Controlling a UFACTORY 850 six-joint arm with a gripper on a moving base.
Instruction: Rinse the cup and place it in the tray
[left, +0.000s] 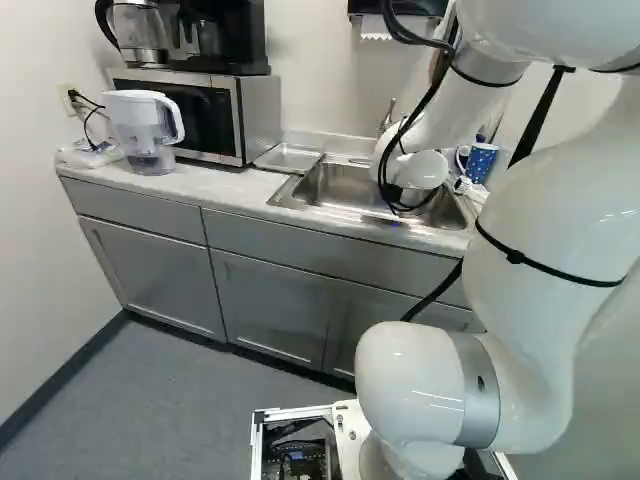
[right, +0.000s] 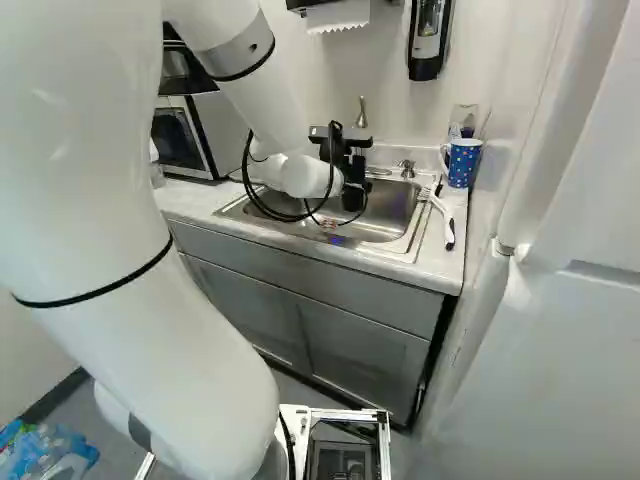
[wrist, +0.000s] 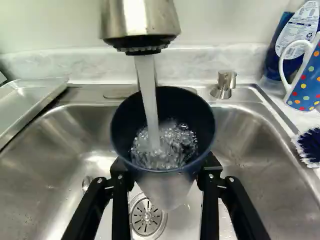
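Nearest, the arm (left: 560, 230) rises from its lowest joint (left: 415, 390) at the right of the left base view, bends high, and slopes forward and down so that its wrist sits low over the sink (wrist: 260, 145). There the hand (wrist: 164, 170) reaches in roughly level, its two fingers closed on the cup (wrist: 185, 107) from opposite sides. The dark cup is held mouth up above the drain (wrist: 146, 217), apart from the sink's floor. The faucet (wrist: 140, 20) hangs over it and a stream of water (wrist: 148, 95) falls straight inside, churning and bubbling, so the step in hand is the rinsing. The next move probably calls for drawing the cup clear of the stream and tipping it to pour the water out into the sink, with the grip kept firm, since a wet wall may slip. After that it would have to be carried to the tray (wrist: 30, 100), which lies on the desk (left: 215, 185) beside the sink, on the side toward the microwave (left: 200, 110). Across the sink, a spotted mug (wrist: 306, 82) stands by a brush (wrist: 311, 145), both well apart from the tray and no part of the job.
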